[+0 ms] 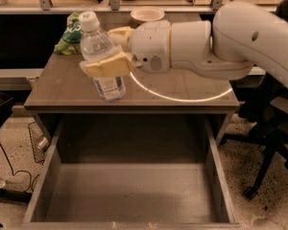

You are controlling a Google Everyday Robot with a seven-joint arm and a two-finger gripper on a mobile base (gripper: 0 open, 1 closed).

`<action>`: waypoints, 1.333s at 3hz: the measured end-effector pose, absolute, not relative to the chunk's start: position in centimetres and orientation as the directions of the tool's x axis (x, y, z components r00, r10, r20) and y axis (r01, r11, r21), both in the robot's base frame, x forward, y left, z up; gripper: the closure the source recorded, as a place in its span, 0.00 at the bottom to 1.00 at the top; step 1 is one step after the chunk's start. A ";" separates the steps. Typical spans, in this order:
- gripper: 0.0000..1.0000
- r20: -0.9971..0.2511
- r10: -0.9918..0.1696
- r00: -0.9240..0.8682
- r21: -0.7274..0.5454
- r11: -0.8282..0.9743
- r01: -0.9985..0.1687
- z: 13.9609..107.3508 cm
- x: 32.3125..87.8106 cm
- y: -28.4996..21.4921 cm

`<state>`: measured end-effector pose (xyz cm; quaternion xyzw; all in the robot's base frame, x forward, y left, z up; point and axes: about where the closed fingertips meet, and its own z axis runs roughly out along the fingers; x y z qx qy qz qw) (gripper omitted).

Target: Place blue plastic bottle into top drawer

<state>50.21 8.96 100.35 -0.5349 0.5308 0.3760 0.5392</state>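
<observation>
The blue plastic bottle (102, 56), clear with a white cap and a pale label, is held tilted in the air over the desk's front left part. My gripper (110, 56) is shut on the bottle, its tan fingers (108, 65) wrapped around the bottle's middle, with the white arm reaching in from the right. The top drawer (50, 164) stands pulled out below the desk front, its grey-brown bottom bare. The bottle is above and behind the drawer's opening.
A green snack bag (69, 35) lies at the desk's back left. A white bowl (147, 15) sits at the back centre. A bright ring of light (182, 92) lies on the desk top. A chair base (264, 171) stands to the right.
</observation>
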 end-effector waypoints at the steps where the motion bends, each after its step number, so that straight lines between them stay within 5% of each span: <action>1: 1.00 -0.963 -0.177 0.204 -0.230 0.143 -0.963 103.0 53.7 10.4; 2: 1.00 -0.957 -0.154 0.247 -0.271 0.164 -0.949 103.3 61.4 12.4; 4: 1.00 -0.974 -0.134 0.185 -0.211 0.220 -0.952 102.3 63.5 11.6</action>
